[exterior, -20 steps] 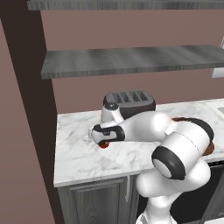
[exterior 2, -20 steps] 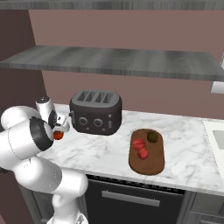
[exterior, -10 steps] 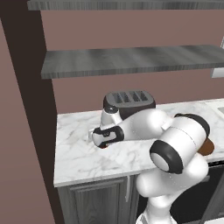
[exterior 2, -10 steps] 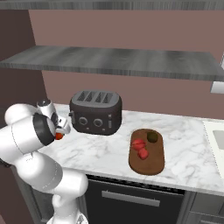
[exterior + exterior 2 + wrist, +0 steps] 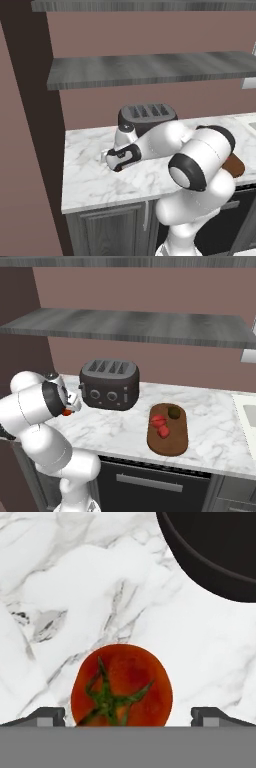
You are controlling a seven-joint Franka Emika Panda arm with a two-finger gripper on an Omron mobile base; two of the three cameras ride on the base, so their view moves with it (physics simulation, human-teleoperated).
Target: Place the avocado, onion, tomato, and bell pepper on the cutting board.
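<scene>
Straddling tomato [image 5: 122, 684] on counter [image 5: 75, 587] left of toaster [image 5: 110, 385], gripper [image 5: 128, 716] wide w/ fingertips either side, prob. for grasp; cutting board [image 5: 168, 428] well apart, already holds avocado [image 5: 174, 412].

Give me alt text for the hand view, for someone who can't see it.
A red tomato with a green stem sits on a white marble counter, between the two dark fingers at the bottom edge. The dark curved base of a toaster fills the upper right corner.

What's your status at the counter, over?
Gripper open, straddling tomato on counter. Avocado already on cutting board. Toaster close by.
</scene>
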